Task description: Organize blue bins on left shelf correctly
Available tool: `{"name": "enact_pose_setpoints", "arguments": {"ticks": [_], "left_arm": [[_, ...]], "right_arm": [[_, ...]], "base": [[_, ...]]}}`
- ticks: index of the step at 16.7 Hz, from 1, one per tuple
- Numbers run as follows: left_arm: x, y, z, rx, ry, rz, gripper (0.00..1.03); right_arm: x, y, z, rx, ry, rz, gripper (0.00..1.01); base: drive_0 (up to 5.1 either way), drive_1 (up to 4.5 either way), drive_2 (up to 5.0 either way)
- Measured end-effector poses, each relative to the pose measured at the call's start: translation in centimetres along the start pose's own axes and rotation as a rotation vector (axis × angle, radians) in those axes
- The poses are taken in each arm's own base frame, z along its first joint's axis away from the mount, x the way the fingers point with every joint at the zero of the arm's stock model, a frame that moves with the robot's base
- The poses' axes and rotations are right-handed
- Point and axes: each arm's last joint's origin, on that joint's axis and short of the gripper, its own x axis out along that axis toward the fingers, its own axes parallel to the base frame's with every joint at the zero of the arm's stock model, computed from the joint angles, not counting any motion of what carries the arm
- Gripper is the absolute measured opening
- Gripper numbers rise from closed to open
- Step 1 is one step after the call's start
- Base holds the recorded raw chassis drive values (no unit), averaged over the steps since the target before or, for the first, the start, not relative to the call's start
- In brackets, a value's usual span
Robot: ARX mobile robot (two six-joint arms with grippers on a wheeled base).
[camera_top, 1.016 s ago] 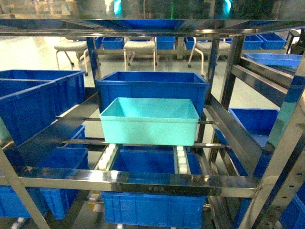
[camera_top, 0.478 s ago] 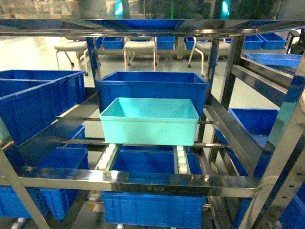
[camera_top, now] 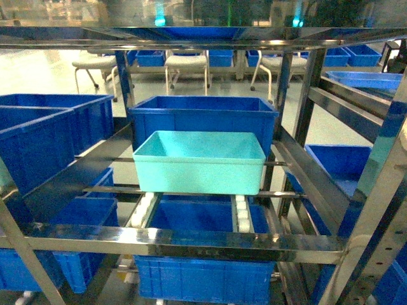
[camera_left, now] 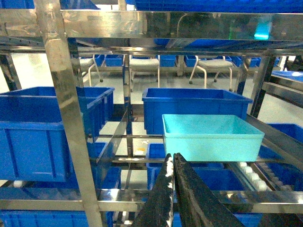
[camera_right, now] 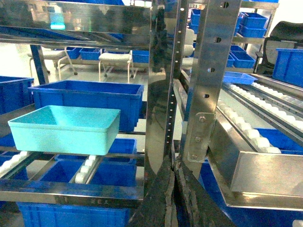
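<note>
One light turquoise blue bin sits on the white roller tracks of the left shelf, in the middle tier, in front of a darker royal-blue bin. It shows too in the left wrist view, blue bin, and in the right wrist view, blue bin. My left gripper is shut and empty, low in front of the shelf's front beam, short of the bin. My right gripper is shut and empty beside a steel upright. Neither gripper shows in the head view.
Royal-blue bins fill the left bay, the lower tier and the right side. A second roller rack slopes at the right. White chairs stand on the floor behind. Steel uprights frame the bay.
</note>
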Motion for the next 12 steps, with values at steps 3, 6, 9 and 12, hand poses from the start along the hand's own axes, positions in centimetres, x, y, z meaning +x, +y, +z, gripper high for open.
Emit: {"name": "enact_pose_setpoints", "arguments": {"ticks": [3,6,9,12], "left_arm": [[0.00,0.00,0.01,0.000,-0.001,0.000,0.02],[0.00,0.00,0.01,0.000,-0.001,0.000,0.32],[0.00,0.00,0.01,0.000,-0.001,0.000,0.74],[0.00,0.00,0.01,0.000,-0.001,0.000,0.88]], "right_arm": [[0.00,0.00,-0.02,0.000,0.002,-0.001,0.02],[0.00,0.00,-0.02,0.000,0.002,0.000,0.31],[0.00,0.00,-0.02,0.000,0.002,0.000,0.73],[0.00,0.00,-0.02,0.000,0.002,0.000,0.88]], "base": [[0.0,0.00,0.0],[0.0,0.00,0.0],[0.0,0.00,0.0],[0.0,0.00,0.0]]}}
